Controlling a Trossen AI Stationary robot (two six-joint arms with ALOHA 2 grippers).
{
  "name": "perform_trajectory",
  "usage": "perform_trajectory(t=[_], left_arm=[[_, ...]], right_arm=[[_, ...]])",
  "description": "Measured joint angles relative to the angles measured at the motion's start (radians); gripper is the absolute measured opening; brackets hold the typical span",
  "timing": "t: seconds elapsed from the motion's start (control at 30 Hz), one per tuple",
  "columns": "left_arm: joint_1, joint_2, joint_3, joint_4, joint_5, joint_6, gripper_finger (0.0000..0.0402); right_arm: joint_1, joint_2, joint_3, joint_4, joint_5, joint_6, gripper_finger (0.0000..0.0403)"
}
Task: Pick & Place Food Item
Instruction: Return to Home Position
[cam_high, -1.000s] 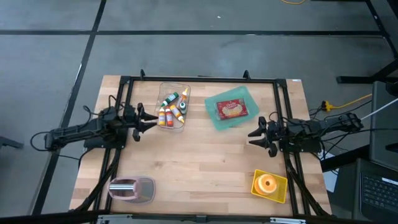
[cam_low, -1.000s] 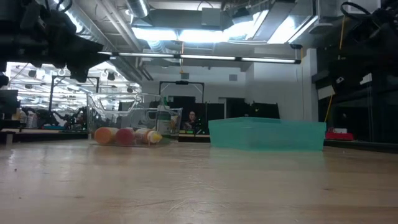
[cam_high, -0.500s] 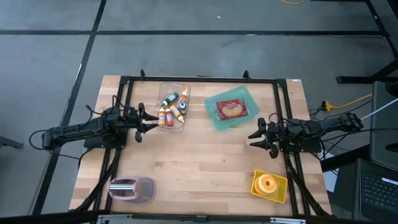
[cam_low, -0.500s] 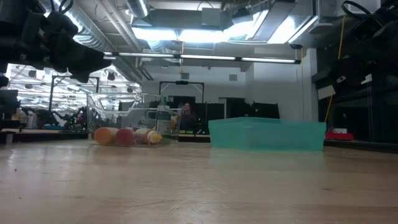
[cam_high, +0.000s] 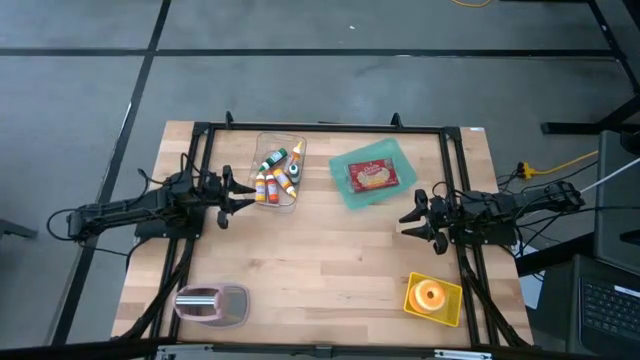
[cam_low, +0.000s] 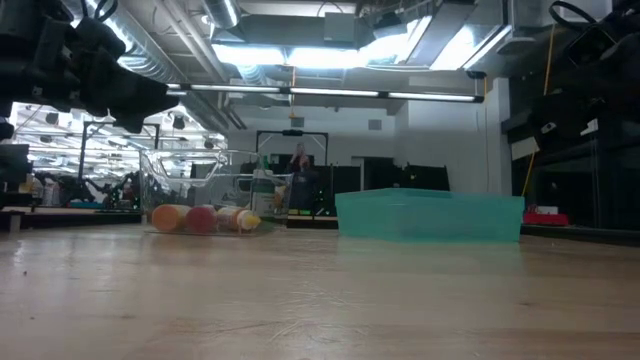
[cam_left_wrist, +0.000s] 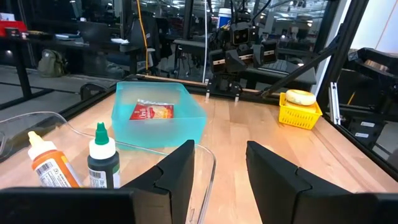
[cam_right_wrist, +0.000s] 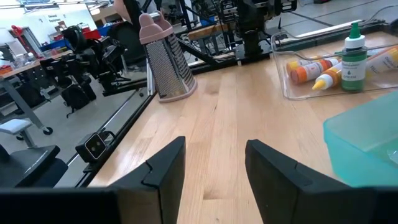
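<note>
Looking down, you see the popcorn bag lying in the blue bin, the donut in the yellow bin, and bottles in the clear bin. Left gripper and right gripper hover over the tabletop, jaws released, empty.

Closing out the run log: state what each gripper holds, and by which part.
Nothing is held. The left gripper and the right gripper are both open, with nothing between their fingers.
</note>
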Motion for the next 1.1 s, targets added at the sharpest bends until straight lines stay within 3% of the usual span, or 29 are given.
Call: perform_trajectory(t=[1.1], left_arm=[[0.0, 0.0, 0.0, -0.001, 0.0, 0.0, 0.0143]], right_arm=[[0.0, 0.0, 0.0, 0.0, 0.0, 0.0, 0.0166]])
